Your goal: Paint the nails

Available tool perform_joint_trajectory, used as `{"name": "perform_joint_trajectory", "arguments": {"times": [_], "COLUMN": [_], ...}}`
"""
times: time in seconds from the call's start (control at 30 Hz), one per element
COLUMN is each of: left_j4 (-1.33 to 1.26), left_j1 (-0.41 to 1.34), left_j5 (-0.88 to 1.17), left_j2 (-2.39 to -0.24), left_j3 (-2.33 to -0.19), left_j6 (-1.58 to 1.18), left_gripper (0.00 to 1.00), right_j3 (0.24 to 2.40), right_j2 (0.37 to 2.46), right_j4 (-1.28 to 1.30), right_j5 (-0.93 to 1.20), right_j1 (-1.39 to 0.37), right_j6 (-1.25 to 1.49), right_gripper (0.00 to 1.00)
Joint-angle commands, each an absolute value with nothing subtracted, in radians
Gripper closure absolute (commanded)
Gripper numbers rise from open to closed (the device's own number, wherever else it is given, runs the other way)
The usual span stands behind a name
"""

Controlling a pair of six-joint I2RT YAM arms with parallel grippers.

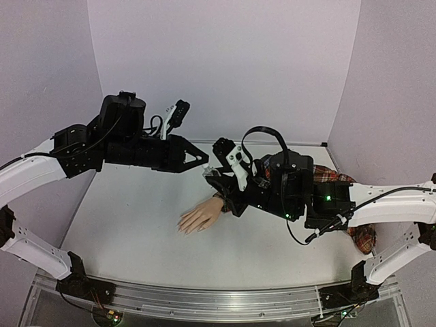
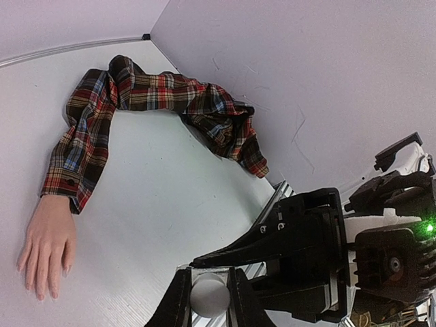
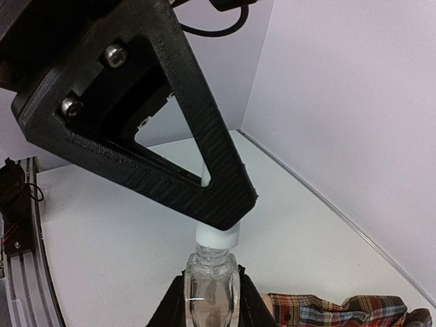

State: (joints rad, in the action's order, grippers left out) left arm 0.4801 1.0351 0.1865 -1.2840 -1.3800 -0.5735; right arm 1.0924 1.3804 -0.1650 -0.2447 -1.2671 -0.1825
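The pale mannequin hand lies palm down on the table at the end of a red plaid sleeve. It also shows in the left wrist view, where its tiny nails are at the fingertips. Above and behind the hand, my right gripper is shut on a small clear bottle and holds it sideways in the air. My left gripper is shut on the bottle's white cap. The bottle's neck threads show just behind the cap. The two grippers meet in the top view, left and right.
The plaid shirt runs right under my right arm and bunches near the right wall. Purple walls close the table at the back and sides. A metal rail runs along the near edge.
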Motion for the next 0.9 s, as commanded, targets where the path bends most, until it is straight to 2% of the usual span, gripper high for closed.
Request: {"name": "perform_joint_trajectory", "arguments": {"times": [0.0,0.87], "left_j4": [0.44,0.46], "left_j1": [1.038,1.039], "left_j5": [0.167,0.159], "left_j2": [-1.244,-1.254], "left_j3": [-1.403,-1.447], "left_j6": [-0.568,-0.544], "left_gripper": [1.0,1.0], "right_j3": [1.102,1.11], "right_j2": [1.39,1.403], "right_j4": [-0.212,-0.212], "right_j5": [-0.241,-0.219], "right_j1": [-1.267,-1.259], "right_j6": [-0.178,-0.176], "right_gripper": [1.0,1.0]}}
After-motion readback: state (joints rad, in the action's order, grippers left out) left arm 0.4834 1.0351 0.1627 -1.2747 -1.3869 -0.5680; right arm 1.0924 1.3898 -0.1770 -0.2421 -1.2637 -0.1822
